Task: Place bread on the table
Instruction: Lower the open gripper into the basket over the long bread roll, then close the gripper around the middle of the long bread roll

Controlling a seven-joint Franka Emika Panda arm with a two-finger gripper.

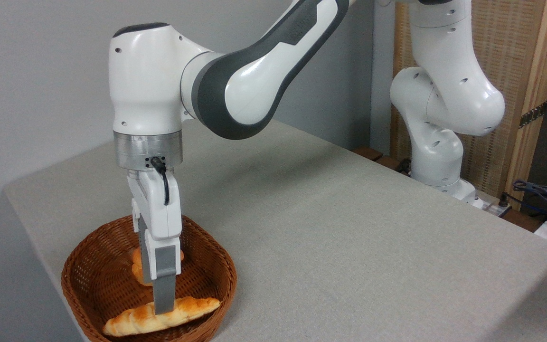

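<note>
Wicker basket (93, 266) near-left holds bread (159, 316); gripper (164, 308) at loaf, fingers open. Lift and transfer to table (349, 228) pending.

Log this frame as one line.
gripper: down on bread, open | bread: in basket | bun: in basket | table: no bread

The table (349, 237) lies bare from twelve round to four o'clock of the basket (221, 266); its woven wall rings the bread (131, 320); a bun (136, 266), seemingly behind the gripper (164, 306), crowds the middle.
</note>
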